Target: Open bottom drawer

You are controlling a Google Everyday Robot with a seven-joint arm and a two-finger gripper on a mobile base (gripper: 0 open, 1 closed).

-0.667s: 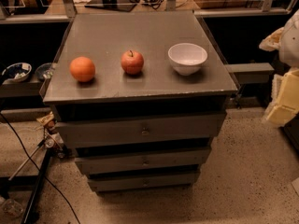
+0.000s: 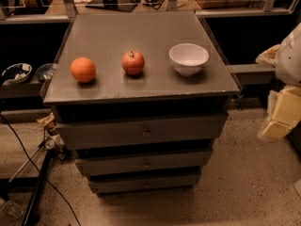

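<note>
Speckled floor, bottom drawer shut beneath wider fronts, pincer well apart at right edge, state unclear.

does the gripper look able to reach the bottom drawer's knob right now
Likely yes: the gripper sits right of the grey cabinet, and the slim grey bottom drawer with its small metal knob faces open floor.

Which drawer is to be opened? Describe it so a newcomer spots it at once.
Find the grey cabinet with an orange, apple and bowl on top; three drawers stack down its front. The bottom drawer is the lowest, nearest the floor, slimmest and narrowest, with a small central knob. The tool hangs at the right edge, apart from it.
</note>
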